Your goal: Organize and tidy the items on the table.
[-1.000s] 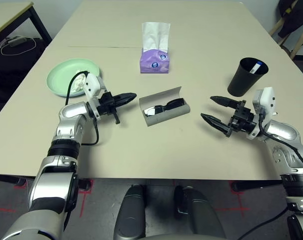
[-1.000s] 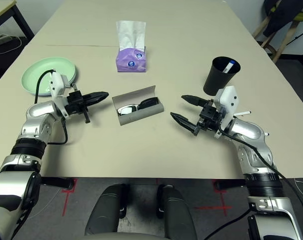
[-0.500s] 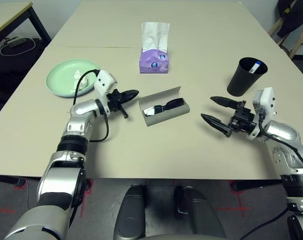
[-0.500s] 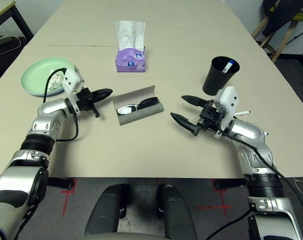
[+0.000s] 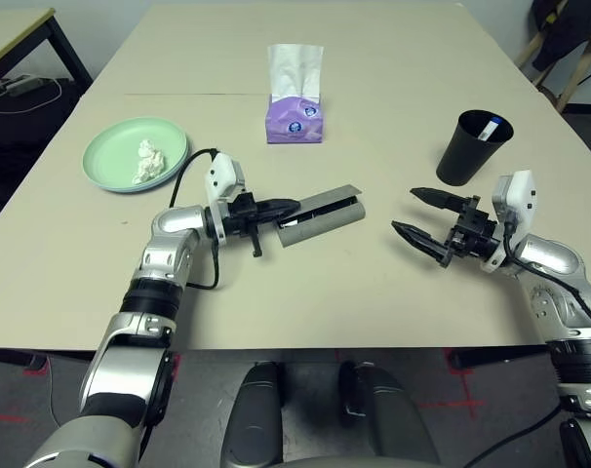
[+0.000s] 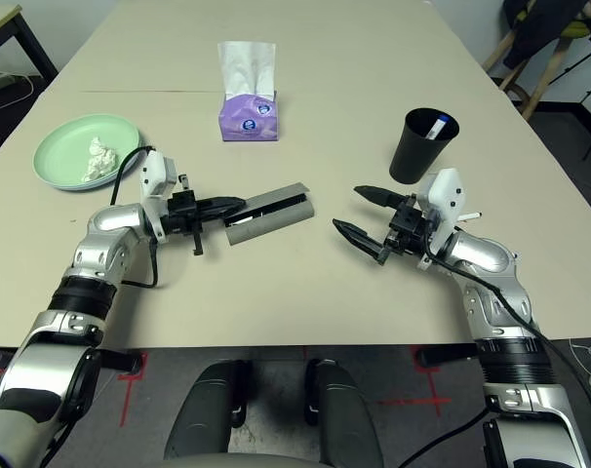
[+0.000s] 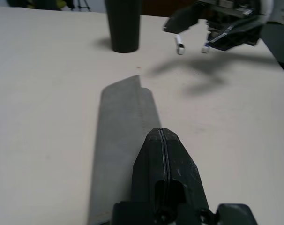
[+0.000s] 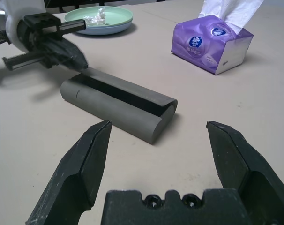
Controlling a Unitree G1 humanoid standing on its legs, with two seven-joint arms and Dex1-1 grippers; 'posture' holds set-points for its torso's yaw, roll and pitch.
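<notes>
The left tool (image 5: 288, 206), pinched shut and empty, presses the lid of the glasses case (image 5: 320, 216) just ahead of it; pushing off-centre could skid it toward the wide-spread right tool (image 5: 420, 215).

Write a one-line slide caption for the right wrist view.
Open right tool faces the grey glasses case while the shut left tool presses its lid, tissue pack and green plate behind.
</notes>
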